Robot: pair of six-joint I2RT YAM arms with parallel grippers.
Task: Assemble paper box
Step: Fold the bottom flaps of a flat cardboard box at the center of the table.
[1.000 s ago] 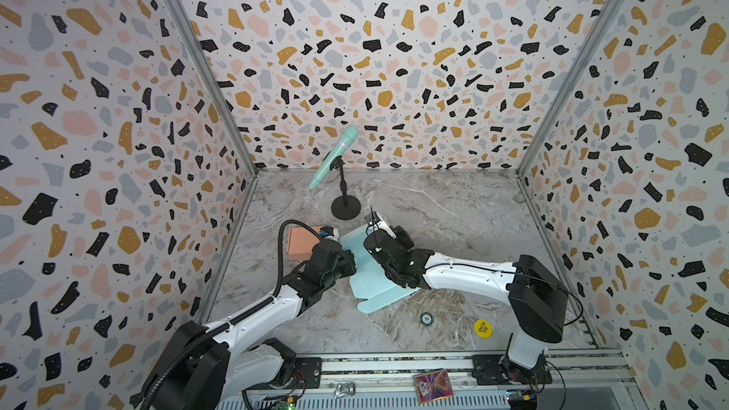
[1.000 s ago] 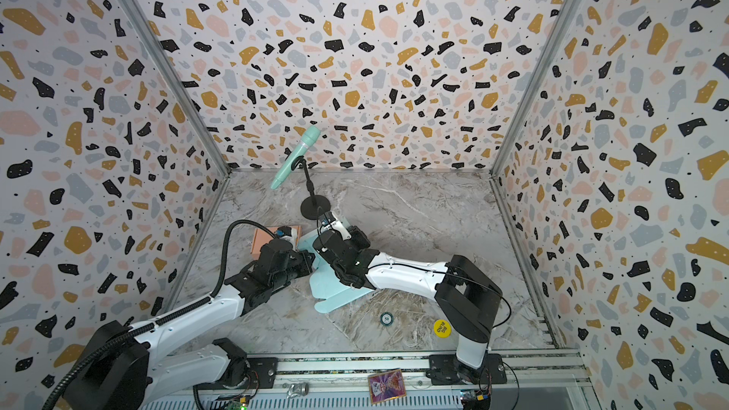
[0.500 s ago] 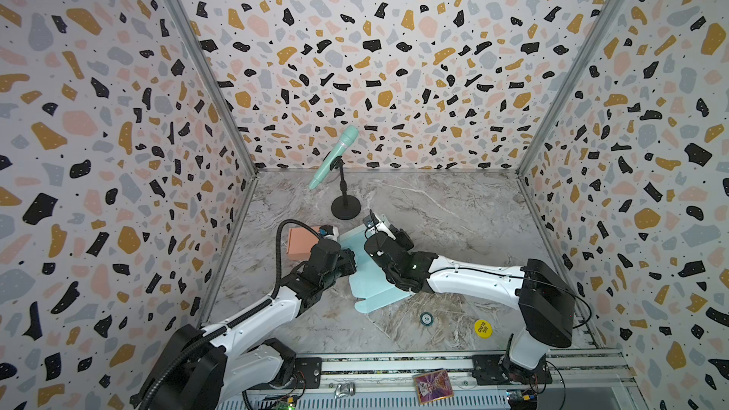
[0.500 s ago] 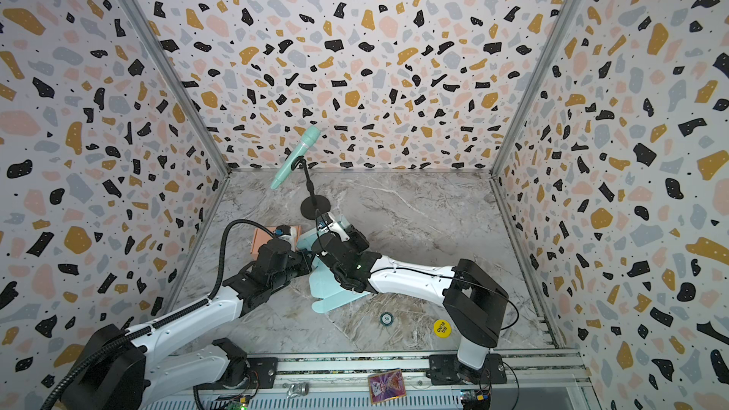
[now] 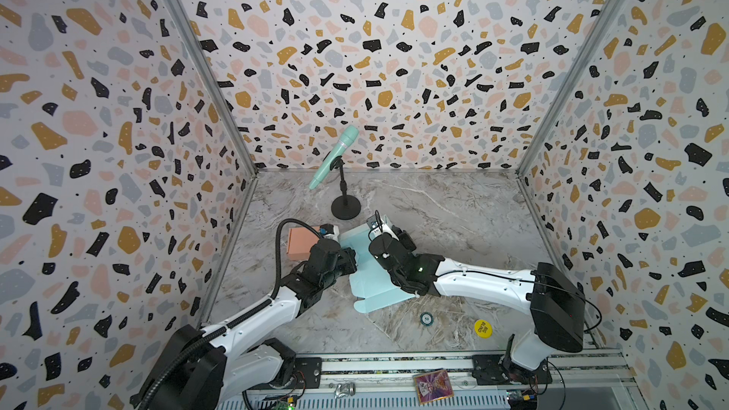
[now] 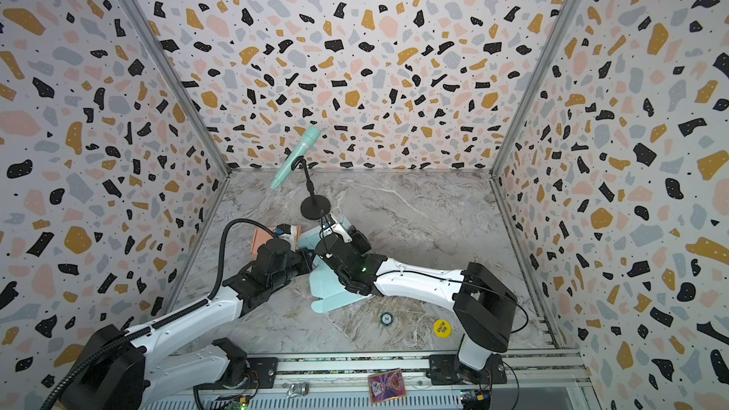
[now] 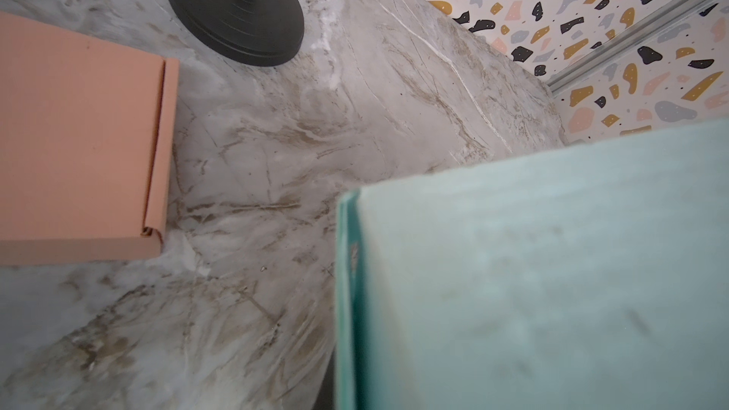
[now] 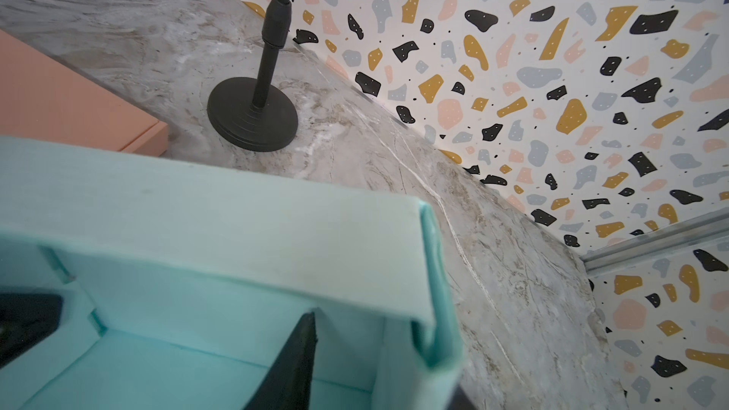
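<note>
While both arms meet over the worktop point(image 5: 453, 207):
Teal box point(image 5: 374, 289): partly folded, near the middle.
Left claw point(image 5: 349, 260): together, at the box's wall.
Right claw point(image 8: 165, 345): apart, fingers inside the box.

I see terrazzo-print walls point(image 5: 374, 53) on three sides, metal corner strips point(image 5: 205, 69), marble-look floor point(image 5: 453, 207), even light.
</note>
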